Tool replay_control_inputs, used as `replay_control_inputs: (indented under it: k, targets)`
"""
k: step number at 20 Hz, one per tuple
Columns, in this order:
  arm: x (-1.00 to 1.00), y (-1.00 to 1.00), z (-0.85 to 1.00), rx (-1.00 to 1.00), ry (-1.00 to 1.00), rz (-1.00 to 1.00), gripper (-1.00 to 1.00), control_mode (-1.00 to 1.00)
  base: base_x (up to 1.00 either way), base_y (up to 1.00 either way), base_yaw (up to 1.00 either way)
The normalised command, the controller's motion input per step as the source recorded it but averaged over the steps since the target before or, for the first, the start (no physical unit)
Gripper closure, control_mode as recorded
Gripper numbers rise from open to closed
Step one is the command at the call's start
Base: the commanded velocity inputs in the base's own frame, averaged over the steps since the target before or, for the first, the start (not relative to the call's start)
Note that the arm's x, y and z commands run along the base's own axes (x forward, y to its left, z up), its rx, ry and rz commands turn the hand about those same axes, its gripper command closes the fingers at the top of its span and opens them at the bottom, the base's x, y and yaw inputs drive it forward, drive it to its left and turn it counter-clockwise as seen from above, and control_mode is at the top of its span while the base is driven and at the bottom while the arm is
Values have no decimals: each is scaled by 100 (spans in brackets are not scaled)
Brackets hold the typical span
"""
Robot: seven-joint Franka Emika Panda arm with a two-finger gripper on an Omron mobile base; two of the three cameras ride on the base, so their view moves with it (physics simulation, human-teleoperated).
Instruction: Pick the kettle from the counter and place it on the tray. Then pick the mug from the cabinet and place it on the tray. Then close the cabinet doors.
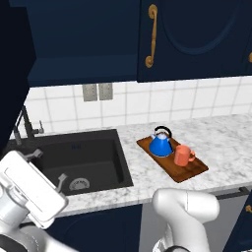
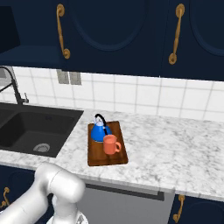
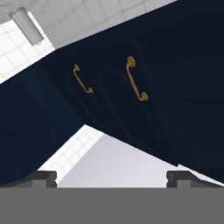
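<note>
The blue kettle [image 1: 161, 143] [image 2: 99, 130] stands upright on the brown tray [image 1: 189, 173] [image 2: 98, 158]. The orange mug [image 1: 183, 155] [image 2: 110, 145] stands beside it on the same tray, nearer the front edge. The tray lies on the marble counter [image 1: 221, 142] [image 2: 175, 148], right of the sink. My gripper [image 1: 48, 166] [image 3: 112, 177] is open and empty, low over the sink, far from the tray and pointing up at the cabinet doors [image 3: 127, 109]. The cabinet [image 1: 83, 39] shows its dark inside at upper left. The door [image 1: 197, 39] to its right looks shut.
A black sink [image 1: 74, 162] [image 2: 30, 127] with a dark faucet [image 1: 24, 123] fills the counter's left part. A grey wall outlet [image 1: 97, 91] sits on the white tiles. At the far left hangs a dark panel [image 1: 12, 74], seemingly a swung-out door.
</note>
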Motion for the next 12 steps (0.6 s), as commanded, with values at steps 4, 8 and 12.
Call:
replay_control_inputs:
  k: [4,8,12]
  targets:
    - [-7,49,3,0,-2,-1,-100,-100,0,0,0]
    - [-2,45,4,0,-8,0,-100,-100,0,0,0]
    - [-12,29,20,0,-13,0,-100,-100,0,0,0]
